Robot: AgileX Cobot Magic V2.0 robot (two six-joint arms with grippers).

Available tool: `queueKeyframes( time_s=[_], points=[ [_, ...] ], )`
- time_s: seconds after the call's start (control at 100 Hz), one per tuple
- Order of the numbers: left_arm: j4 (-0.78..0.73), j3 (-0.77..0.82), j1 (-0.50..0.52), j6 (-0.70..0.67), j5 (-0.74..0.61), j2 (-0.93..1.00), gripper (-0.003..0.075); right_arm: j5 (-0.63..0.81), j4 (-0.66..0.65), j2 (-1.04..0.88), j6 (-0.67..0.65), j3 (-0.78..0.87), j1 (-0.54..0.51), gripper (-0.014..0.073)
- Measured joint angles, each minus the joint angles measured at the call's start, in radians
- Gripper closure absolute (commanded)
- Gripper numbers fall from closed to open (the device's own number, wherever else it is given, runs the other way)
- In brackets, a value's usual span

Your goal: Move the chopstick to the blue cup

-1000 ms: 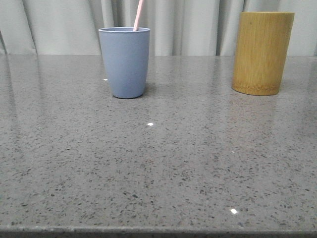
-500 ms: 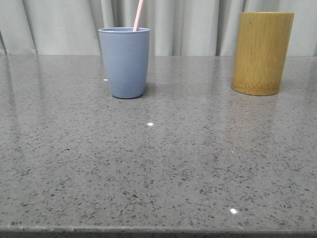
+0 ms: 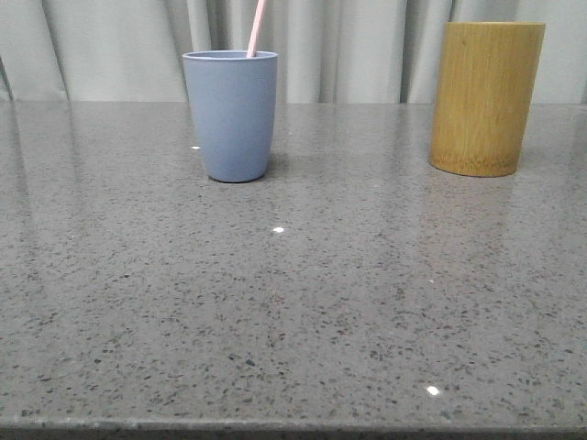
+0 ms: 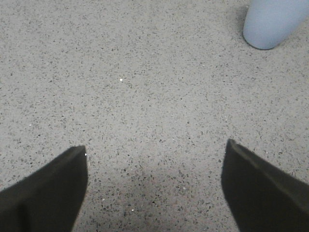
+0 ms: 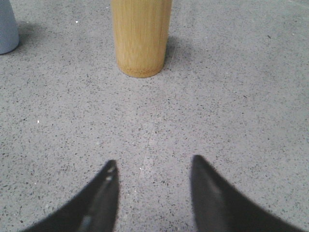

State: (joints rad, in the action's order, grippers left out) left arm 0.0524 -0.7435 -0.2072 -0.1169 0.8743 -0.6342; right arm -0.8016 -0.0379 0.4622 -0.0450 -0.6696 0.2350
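1. Nothing has moved in the last second. The front view looks the same now as it did a second ago and half a second ago.

2. A pink chopstick (image 3: 257, 27) stands inside the blue cup (image 3: 230, 115). It leans a little and pokes out over the rim. Only a short bit of it shows, so it is hard to tell if there is one stick or two.

3. The blue cup sits on the grey speckled tabletop (image 3: 293, 312), toward the back and to the left. The bamboo holder (image 3: 486, 96) stands well apart from it, on the right.

4. No stick shows above the top of the bamboo holder. Its inside cannot be seen.

5. The left gripper (image 4: 154, 186) is spread wide and holds nothing. It hangs over bare tabletop, with the blue cup (image 4: 275, 21) off to one side.

6. The right gripper (image 5: 153, 195) is also spread apart and has nothing in it. The bamboo holder (image 5: 141, 36) is in front of it, not touching.

7. Since all is quiet and both grippers have let go, the job looks done, or very nearly done.
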Motion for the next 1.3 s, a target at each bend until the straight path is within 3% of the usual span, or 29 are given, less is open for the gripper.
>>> queueKeyframes(
  time_s=[0.14,0.29,1.3],
  points=[
    [0.0,0.0,0.0,0.0,0.0,0.0,0.0512,0.001,0.0,0.0,0.0,0.0,0.0,0.067],
    [0.0,0.0,0.0,0.0,0.0,0.0,0.0738,0.001,0.0,0.0,0.0,0.0,0.0,0.0661],
    [-0.013,0.021,0.0,0.0,-0.025,0.009,0.0739,-0.005,0.0,0.0,0.0,0.0,0.0,0.0661]
  ],
)
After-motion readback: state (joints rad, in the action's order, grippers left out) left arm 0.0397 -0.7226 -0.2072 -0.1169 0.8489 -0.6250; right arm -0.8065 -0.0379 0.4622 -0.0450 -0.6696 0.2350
